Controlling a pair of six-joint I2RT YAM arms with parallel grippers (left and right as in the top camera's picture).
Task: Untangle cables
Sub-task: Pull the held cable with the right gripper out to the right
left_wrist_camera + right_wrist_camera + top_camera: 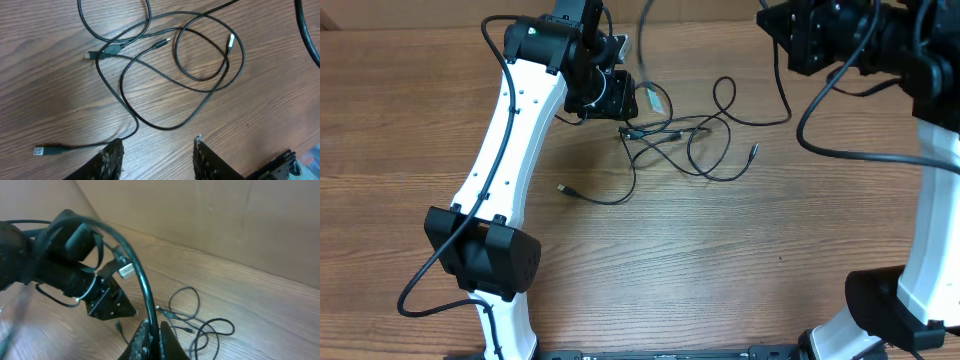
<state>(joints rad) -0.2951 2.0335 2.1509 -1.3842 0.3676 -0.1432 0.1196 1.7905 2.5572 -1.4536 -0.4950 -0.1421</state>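
The left tool [157, 162] hangs half open and empty over the cables [111, 50], which lie looped mid-tabletop [440, 150]. The right tool [152, 339] is pinched tight on one cord [145, 285], raised off the wood. It would be best to pin a loop low with the left while the right draws its cord slowly away. The tangle's long axis runs side to side, and a loose plug [563, 187] seems to point toward the left arm.

Cables [638, 131] loop mid-table; open table [700, 270] in front.
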